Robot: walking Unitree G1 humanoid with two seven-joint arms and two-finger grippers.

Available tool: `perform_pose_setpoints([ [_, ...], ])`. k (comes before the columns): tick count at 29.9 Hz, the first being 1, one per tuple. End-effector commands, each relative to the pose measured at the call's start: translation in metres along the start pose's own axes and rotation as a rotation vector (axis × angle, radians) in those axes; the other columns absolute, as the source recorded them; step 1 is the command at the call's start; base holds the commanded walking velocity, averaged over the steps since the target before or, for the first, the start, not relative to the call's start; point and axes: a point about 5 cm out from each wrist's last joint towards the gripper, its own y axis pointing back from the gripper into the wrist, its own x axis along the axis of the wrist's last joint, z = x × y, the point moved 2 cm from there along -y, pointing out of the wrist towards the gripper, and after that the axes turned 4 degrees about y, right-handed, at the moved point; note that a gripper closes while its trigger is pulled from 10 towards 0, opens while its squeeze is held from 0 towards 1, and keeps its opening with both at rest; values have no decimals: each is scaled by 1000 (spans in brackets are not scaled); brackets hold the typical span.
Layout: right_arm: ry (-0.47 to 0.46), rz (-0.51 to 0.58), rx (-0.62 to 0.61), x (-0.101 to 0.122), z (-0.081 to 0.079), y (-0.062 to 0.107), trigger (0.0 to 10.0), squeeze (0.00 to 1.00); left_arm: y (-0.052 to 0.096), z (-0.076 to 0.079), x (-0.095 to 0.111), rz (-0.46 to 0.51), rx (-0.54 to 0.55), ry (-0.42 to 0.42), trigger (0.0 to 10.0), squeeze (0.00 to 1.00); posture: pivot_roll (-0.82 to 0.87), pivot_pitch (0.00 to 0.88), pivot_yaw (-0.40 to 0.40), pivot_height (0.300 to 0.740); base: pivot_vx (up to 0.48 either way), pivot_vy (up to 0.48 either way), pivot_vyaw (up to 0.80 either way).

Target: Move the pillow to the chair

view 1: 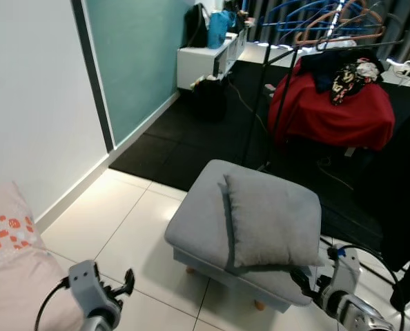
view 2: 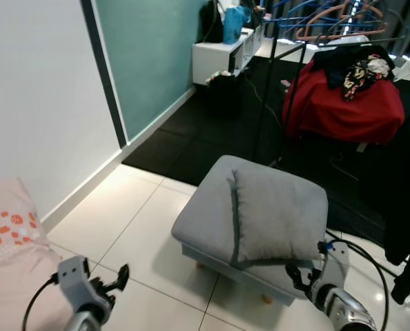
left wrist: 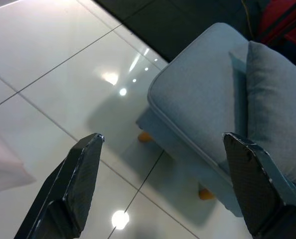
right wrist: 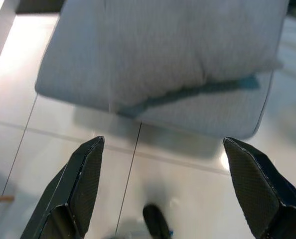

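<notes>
A pink pillow with orange markings [view 1: 5, 238] lies at the far left, beside the white wall. The left gripper [view 1: 125, 283] hangs released over the glossy floor tiles [view 1: 122, 214], its black fingers [left wrist: 80, 184] spread wide and holding nothing. At centre, the grey pillow [view 1: 274, 219] lies flat on the right half of a grey upholstered footstool [view 1: 201, 221] with wooden feet. The right gripper [view 1: 303, 281] hovers released just beside the stool's near right corner, touching nothing. Behind, a red cloth [view 1: 336, 110] shows beyond a clothes rack [view 1: 315, 27] hung with hangers.
</notes>
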Motion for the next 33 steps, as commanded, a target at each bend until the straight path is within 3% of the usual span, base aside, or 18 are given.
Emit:
perform_pose_setpoints([
  [1,-14,-26,-3,-9,0,1,10000,0,5,-8,-6,-23,30,-12,10000,0,-171,0,-53,740,0,0,-800],
  [25,-26,-12,8,-12,-7,-1,10000,0,6,-15,-5,-25,26,-30,10000,0,-140,0,-23,740,0,0,-800],
  [33,-14,-4,8,-12,-7,-1,10000,0,6,-16,-7,-40,15,-43,10000,0,-142,0,-23,740,0,-32,0],
])
